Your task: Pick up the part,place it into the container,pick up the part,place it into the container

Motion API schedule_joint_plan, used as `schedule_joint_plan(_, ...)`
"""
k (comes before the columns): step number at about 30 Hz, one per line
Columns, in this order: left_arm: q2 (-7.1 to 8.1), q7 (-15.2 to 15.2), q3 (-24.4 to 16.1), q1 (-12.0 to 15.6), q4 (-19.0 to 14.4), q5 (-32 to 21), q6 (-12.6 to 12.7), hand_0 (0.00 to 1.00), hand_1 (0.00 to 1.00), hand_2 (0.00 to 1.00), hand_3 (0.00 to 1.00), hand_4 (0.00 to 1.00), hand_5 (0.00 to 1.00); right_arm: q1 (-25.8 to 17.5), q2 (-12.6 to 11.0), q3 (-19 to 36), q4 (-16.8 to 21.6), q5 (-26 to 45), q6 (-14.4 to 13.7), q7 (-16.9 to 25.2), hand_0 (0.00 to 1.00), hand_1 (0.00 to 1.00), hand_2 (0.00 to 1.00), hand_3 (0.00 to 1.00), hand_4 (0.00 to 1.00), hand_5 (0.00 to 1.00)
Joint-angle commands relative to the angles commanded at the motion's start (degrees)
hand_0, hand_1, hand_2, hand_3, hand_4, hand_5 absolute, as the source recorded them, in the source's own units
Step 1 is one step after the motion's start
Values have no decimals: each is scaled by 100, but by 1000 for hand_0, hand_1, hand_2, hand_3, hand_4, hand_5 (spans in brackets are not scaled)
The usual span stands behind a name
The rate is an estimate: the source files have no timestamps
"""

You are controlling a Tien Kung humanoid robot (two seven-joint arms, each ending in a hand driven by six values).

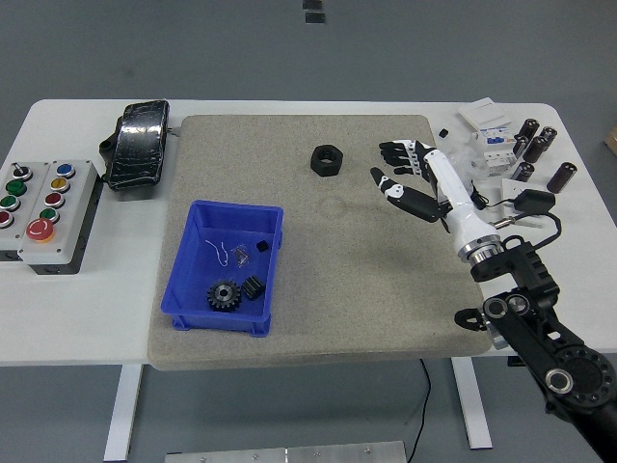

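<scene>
The right robot hand [410, 174], white with black finger segments, hovers over the far right part of the beige felt mat [318, 289] that covers the middle of the white bench [77, 309]. Its fingers [395, 149] are spread and loosely curved; they hold nothing. 1 black hexagonal nut [327, 159] lies on the mat near its far edge, left of the hand and apart from it. The blue rectangular plastic bin [183, 280] sits at the mat's left edge, holding a black toothed gear [224, 294], a small black block [253, 286] and bits of thin wire [224, 253].
</scene>
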Motion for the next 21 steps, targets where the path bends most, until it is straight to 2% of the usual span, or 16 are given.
schedule_joint_plan(4,16,2,-19,42,0,23,-2,670,683,672,616,731,438,-389,45,474,-25,641,65,347,732,721,711,665,796,378)
schedule_joint_plan(9,59,-1,-46,53,0,70,-12,670,683,672,616,731,438,-534,139,750,-86,1220,71,469,732,721,711,665,796,378)
schedule_joint_plan(16,149,-27,0,63,0,21,-19,670,683,670,619,730,427,-581,274,949,-104,1346,40,520,733,722,713,665,794,381)
schedule_joint_plan(21,143,-18,-32,98,0,4,-12,670,683,670,619,730,427,-592,298,1062,-91,1355,23,522,733,722,713,665,794,381)
